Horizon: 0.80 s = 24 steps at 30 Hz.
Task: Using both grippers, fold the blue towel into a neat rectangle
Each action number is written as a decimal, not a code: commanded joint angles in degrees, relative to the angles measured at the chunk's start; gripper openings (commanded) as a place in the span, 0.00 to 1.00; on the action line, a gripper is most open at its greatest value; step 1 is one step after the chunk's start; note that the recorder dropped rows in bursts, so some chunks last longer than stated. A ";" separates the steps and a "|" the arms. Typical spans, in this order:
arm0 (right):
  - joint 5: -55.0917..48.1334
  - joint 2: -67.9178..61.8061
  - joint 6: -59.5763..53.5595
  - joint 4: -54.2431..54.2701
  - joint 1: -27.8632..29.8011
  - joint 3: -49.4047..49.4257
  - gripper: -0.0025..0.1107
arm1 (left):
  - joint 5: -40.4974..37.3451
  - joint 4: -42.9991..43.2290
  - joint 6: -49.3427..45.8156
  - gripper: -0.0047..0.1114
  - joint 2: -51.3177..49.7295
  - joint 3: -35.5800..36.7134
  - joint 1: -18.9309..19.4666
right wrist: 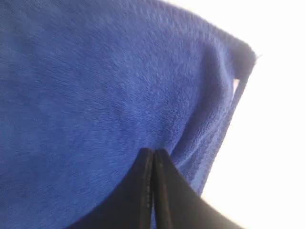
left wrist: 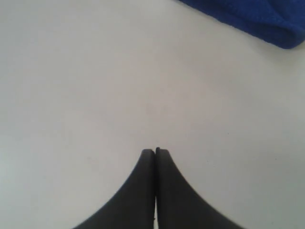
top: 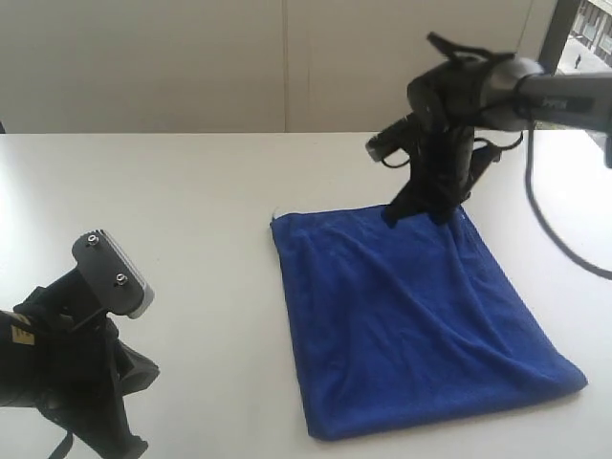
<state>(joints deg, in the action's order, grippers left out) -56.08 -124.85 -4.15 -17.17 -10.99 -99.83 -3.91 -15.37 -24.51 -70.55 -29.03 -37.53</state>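
Looking from outside, we see the towel (top: pixel 411 325) flat on the table (top: pixel 191 191), the right gripper (top: pixel 421 215) at its far edge. The wrist views show the jaws: both clenched, the left gripper (left wrist: pixel 155 151) over the table, the right against cloth, a pinch unclear.

The blue towel (top: pixel 411 316) is fuzzy matt cloth (fine pile); the table (top: pixel 191 191) smooth, white
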 commanded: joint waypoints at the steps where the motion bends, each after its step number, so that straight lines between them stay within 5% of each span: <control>1: -3.37 7.29 -7.67 11.17 -1.72 0.90 0.02 | -0.48 -0.84 0.66 0.04 0.13 0.52 -0.29; 13: 8.62 13.27 -13.70 21.87 -13.53 24.89 0.02 | -0.48 -0.84 1.30 0.04 0.13 0.52 -0.29; 24: 12.91 13.27 -12.60 23.16 -17.39 29.23 0.02 | -0.48 -0.84 1.30 0.04 0.13 0.52 -0.29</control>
<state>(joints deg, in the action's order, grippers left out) -44.09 -112.39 -16.96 5.49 -27.99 -70.85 -3.91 -15.37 -23.72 -70.55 -29.03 -37.53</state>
